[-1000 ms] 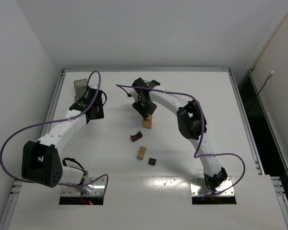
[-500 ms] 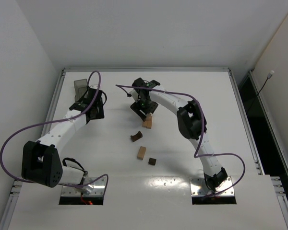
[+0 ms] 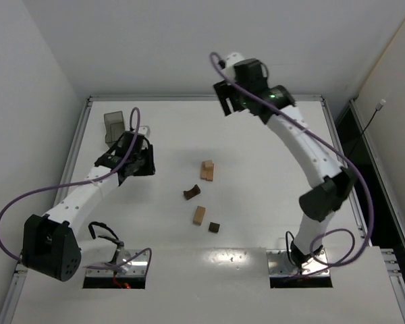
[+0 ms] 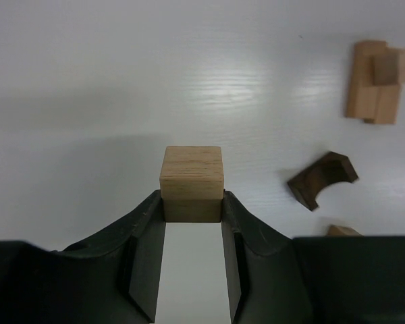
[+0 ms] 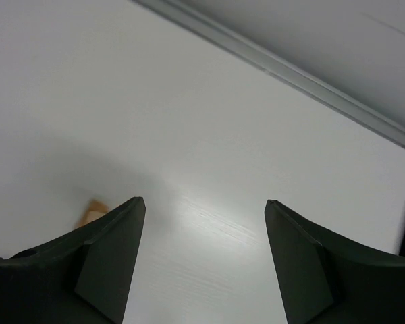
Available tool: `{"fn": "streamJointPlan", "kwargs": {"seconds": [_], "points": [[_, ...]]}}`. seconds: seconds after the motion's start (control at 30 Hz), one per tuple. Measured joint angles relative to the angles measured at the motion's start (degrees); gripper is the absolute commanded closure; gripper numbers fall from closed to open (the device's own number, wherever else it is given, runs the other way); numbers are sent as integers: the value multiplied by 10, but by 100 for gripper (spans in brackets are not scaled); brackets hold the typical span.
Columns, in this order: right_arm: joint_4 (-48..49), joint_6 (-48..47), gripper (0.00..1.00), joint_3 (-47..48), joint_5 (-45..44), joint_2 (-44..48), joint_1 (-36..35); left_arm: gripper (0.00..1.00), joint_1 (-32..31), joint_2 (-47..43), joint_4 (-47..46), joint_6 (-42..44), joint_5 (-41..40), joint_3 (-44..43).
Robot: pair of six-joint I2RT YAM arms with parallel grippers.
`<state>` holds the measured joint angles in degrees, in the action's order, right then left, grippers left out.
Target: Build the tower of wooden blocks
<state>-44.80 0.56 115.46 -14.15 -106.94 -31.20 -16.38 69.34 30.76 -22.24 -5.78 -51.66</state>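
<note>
Noted right gripper (image 3: 224, 101) gone up from the wood block tower (image 3: 207, 169) to upper centre of top view, jaws wide, empty; left gripper (image 4: 192, 200) swung off the grey bin (image 3: 113, 125), clamped on a tan cube (image 4: 192, 172). Tower low at mid-frame, few tan blocks. Judged step: carrying cube to tower. Next calls for square, gentle set-down; smooth grained faces could slide. Loose on desk (image 3: 256, 216): dark arch (image 3: 192, 193), tan bar (image 3: 200, 214), dark cube (image 3: 214, 227).

bright o/h light, soft shadows, glare on tabletop (image 4: 219, 91).
</note>
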Motion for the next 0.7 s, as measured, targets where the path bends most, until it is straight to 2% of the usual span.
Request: {"fn": "streamJointPlan", "kwargs": {"seconds": [0.17,0.33,0.53,0.7], "points": [[27,31,31,-122,-31,106,117,100,-59,54,17,-21,56,-26],[-11,56,31,-258,1,94,214,100,-121,137,45,-40,87,-114],[-51,70,31,-291,52,90,273,100,-178,209,55,-58,117,-194],[-50,73,31,-295,77,108,286,100,-198,250,66,-78,129,-202]]}}
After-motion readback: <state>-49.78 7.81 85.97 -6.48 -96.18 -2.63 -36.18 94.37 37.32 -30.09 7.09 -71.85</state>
